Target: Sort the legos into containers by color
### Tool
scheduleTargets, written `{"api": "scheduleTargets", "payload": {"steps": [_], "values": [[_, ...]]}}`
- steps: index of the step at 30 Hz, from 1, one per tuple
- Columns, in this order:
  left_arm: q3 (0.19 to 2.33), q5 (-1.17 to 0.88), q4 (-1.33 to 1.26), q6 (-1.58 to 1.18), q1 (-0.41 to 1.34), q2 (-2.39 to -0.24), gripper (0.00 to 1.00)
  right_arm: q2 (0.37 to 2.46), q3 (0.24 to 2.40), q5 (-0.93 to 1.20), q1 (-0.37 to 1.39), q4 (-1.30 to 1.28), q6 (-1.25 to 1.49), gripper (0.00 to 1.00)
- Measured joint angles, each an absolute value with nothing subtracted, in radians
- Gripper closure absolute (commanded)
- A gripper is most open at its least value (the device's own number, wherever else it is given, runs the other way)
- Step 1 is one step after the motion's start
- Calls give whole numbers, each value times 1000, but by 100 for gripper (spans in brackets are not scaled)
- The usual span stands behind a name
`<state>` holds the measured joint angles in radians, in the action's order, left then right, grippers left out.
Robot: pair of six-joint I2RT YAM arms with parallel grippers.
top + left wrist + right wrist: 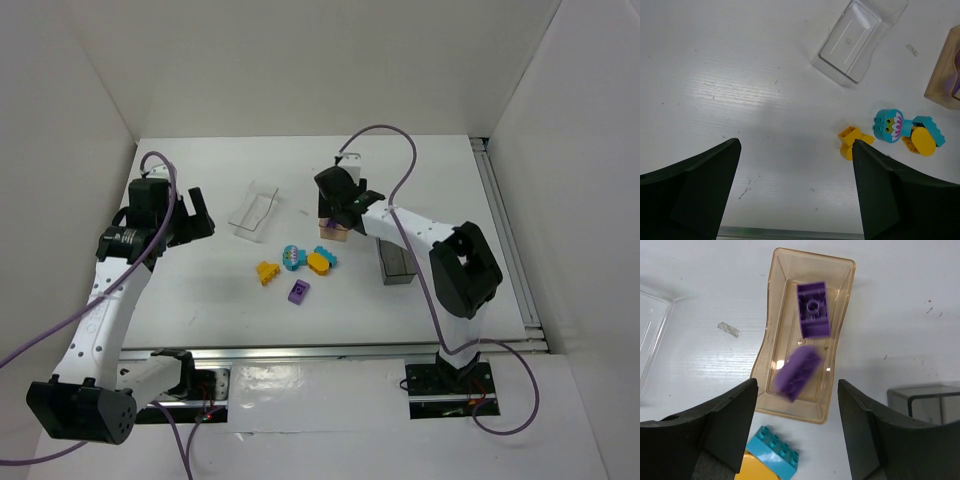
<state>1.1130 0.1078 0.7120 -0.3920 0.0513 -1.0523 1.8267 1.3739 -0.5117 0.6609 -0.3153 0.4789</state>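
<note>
My right gripper [345,212] is open above the tan tray [333,234]. In the right wrist view the gripper [797,390] is empty, and the tan tray [842,287] holds two purple bricks. One [813,309] lies flat. The other [797,372] is blurred and tilted. My left gripper [197,220] is open and empty over bare table left of the clear tray [255,210]; in its own view [795,155] nothing is between the fingers. A yellow brick [267,272], a teal round-faced brick [291,256], a yellow-and-teal piece [320,261] and a purple brick [299,291] lie mid-table.
The dark grey tray [397,262] stands right of the loose bricks, beside the right arm. The clear tray [855,42] holds nothing. White walls close the table at the left, back and right. A metal rail [330,350] runs along the near edge.
</note>
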Motion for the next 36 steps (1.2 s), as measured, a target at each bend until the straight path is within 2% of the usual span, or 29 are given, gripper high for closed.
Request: {"api": "scheduleTargets", "payload": {"steps": [4,9,14,16,20,29,33,36], "values": [[1113,118,715,-392,51,-1052,0,1825,1372,-514,659,-324,470,32],[1120,129,719,-396,51,-1052,0,1634,1186,-490,710,-317,481,37],[1120,134,720,-400,51,-1052,0,1523,1063,-414,874,-319,548,10],[1122,134,723,-402,51,-1054,0,1537,1045,-398,947,-322,598,9],[1144,132,728,-405,51,-1075,0,1599,1032,-364,1046,-309,691,9],[1150,130,730,-403,51,-1082,0,1808,1123,-347,1044,-315,807,9],[1150,131,730,-403,51,-1082,0,1873,1166,-345,1058,-318,830,16],[1150,133,731,-403,51,-1082,0,1912,1217,-359,1081,-328,845,25]]}}
